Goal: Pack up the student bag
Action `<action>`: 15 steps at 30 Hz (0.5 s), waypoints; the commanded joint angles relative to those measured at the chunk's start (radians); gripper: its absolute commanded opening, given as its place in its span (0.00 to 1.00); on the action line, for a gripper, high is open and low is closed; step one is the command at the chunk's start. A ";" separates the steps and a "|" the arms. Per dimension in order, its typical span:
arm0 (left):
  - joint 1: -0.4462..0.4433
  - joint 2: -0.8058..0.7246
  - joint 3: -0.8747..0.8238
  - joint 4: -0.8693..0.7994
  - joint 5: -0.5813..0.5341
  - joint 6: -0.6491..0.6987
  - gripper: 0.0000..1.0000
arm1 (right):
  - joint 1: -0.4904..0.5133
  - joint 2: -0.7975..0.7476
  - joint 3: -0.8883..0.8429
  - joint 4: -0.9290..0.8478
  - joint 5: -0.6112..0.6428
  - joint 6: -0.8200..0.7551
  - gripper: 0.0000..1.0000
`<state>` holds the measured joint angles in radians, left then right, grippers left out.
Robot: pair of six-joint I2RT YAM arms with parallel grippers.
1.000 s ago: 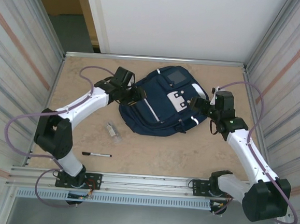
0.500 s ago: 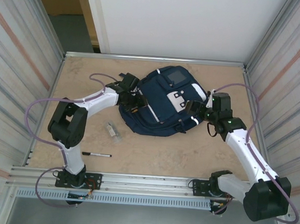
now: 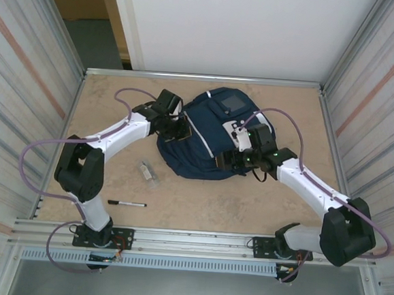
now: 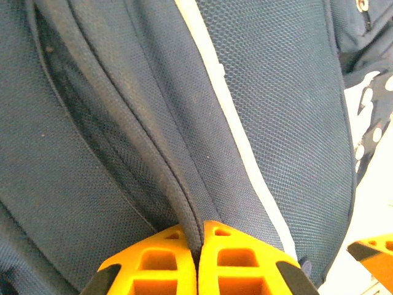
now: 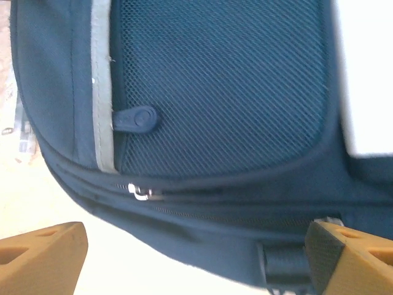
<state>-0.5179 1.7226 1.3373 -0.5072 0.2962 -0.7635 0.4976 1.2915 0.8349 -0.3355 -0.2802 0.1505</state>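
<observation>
Close on the student bag [image 5: 221, 92]: a navy mesh panel with a grey stripe [image 5: 101, 92] along its left, a dark rubber pull tab [image 5: 136, 118] and a metal zip slider [image 5: 140, 193] below. The right gripper [image 5: 195, 264] has orange fingers [image 5: 40, 255] spread wide above the pale table [image 5: 37, 184].

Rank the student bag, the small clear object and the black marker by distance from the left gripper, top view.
1. student bag: its fabric is pinched by the left gripper.
2. small clear object: on the table, toward the bases.
3. black marker: farthest, near the front edge.
</observation>
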 commanded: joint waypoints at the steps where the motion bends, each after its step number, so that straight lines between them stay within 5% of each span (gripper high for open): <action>1: -0.013 -0.068 0.027 -0.030 0.115 0.023 0.00 | 0.028 0.045 -0.008 0.067 -0.044 -0.097 0.92; 7: -0.014 -0.081 0.015 -0.022 0.157 0.002 0.00 | 0.047 0.101 0.028 0.074 -0.057 -0.136 0.90; 15: -0.012 -0.068 0.016 -0.006 0.173 -0.008 0.00 | 0.060 0.046 -0.049 0.124 -0.120 -0.154 0.74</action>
<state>-0.5167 1.7111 1.3373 -0.5274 0.3576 -0.7685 0.5381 1.3823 0.8165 -0.2760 -0.3222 0.0311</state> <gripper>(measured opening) 0.052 0.746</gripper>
